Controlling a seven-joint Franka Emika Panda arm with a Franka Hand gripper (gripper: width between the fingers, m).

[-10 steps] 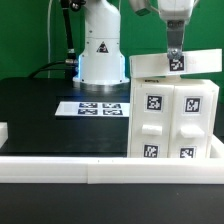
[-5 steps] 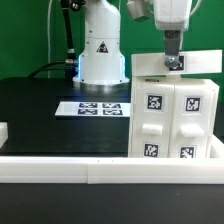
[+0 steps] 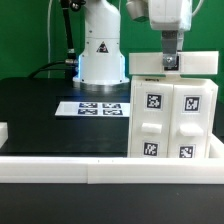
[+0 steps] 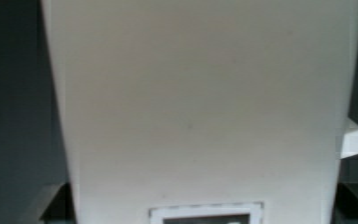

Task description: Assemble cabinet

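Note:
The cabinet [image 3: 175, 120], a tall white box with two tagged door panels, stands upright at the exterior view's right. A flat white slab [image 3: 190, 64] lies level across its top. My gripper [image 3: 170, 58] reaches down from above and is shut on the slab near its tagged middle. In the wrist view the slab [image 4: 194, 100] fills most of the picture, with a tag [image 4: 208, 212] by my gripper [image 4: 197, 216]. The dark fingers [image 4: 51, 205] show only at the slab's sides.
The marker board [image 3: 98, 108] lies on the black table behind the middle. A long low white rail [image 3: 100, 166] runs along the front. The robot base [image 3: 100, 50] stands at the back. A small white piece [image 3: 3, 131] sits at the left edge.
My gripper has hardly moved. The slab has gone from tilted to level on the cabinet's top.

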